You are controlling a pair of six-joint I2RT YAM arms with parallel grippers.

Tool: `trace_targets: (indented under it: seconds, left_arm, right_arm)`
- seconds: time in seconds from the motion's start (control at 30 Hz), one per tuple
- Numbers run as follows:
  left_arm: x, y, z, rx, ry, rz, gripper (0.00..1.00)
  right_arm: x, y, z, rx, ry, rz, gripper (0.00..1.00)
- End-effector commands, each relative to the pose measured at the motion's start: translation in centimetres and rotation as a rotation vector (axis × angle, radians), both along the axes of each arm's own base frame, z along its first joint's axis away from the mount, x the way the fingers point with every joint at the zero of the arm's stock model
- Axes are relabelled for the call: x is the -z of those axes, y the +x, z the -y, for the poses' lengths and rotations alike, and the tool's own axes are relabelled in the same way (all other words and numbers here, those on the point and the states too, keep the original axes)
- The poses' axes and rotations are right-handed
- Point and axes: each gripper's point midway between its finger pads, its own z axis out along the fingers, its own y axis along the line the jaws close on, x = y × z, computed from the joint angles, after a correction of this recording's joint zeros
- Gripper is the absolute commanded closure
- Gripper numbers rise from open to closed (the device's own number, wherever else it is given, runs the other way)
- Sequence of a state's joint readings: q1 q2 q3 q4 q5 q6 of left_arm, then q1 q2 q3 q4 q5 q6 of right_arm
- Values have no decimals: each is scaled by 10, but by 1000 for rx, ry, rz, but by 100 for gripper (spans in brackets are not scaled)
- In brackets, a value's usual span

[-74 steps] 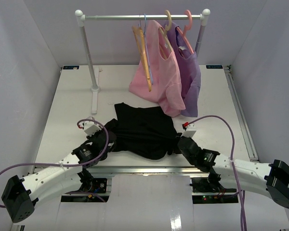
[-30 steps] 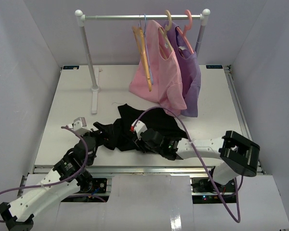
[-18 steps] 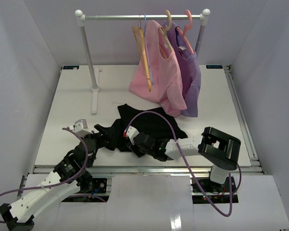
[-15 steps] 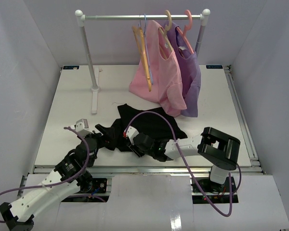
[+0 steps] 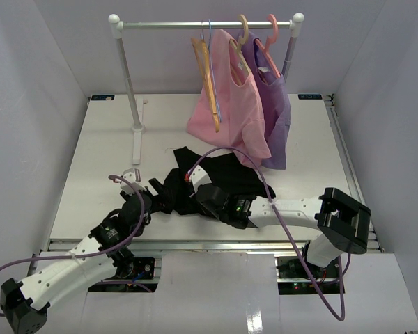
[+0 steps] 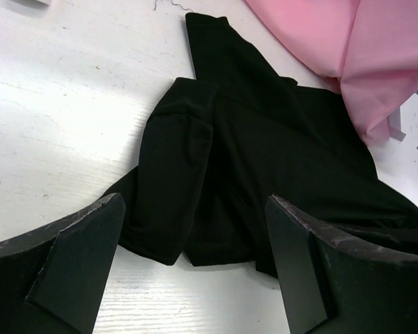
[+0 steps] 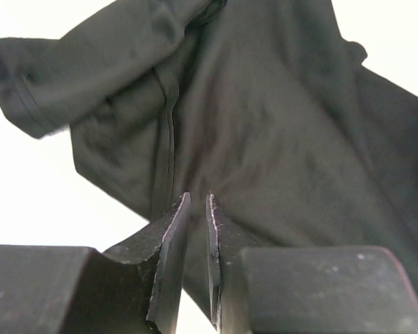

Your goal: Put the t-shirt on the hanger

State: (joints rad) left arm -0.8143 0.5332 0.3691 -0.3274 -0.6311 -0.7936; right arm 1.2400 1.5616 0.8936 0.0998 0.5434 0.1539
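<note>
The black t-shirt (image 5: 231,177) lies bunched near the table's front edge. My right gripper (image 5: 188,197) reaches across it from the right. In the right wrist view that gripper (image 7: 195,206) is nearly shut and empty above the t-shirt (image 7: 265,125), with dark cloth showing through the thin gap between the jaws. My left gripper (image 5: 159,197) sits just left of the cloth; in the left wrist view it (image 6: 195,257) stands wide open, low over the table, and the t-shirt (image 6: 265,153) lies ahead of its fingers, untouched. The light-blue hanger (image 5: 210,31) hangs on the rail, mostly behind an orange one.
A garment rack (image 5: 129,83) stands at the back of the white table (image 5: 104,153). A bare orange hanger (image 5: 207,76), a pink garment (image 5: 231,111) and a purple garment (image 5: 275,104) on a pink hanger (image 5: 270,31) hang from its rail. The pink hem (image 6: 348,42) hangs just beyond the t-shirt.
My right arm swung left across the t-shirt and its jaws opened slightly. The cloth has shifted slightly right and back. My left gripper opened and edged toward the cloth.
</note>
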Motion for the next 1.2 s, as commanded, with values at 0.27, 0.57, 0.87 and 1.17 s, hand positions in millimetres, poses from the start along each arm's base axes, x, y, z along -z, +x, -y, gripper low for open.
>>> trace_targets:
  seconds: [0.27, 0.57, 0.87, 1.17]
  left_arm:
    - [-1, 12, 14, 36, 55, 0, 9]
    - [-7, 6, 2, 6, 14, 46, 9]
    - [-6, 4, -4, -9, 18, 49, 9]
    - [-3, 5, -3, -4, 26, 46, 10]
  right_arm:
    - [-5, 0, -7, -31, 25, -36, 78]
    - [13, -8, -28, -113, 33, -86, 63]
    - [41, 6, -32, -33, -49, -86, 63]
    - [-1, 16, -22, 41, -5, -26, 85]
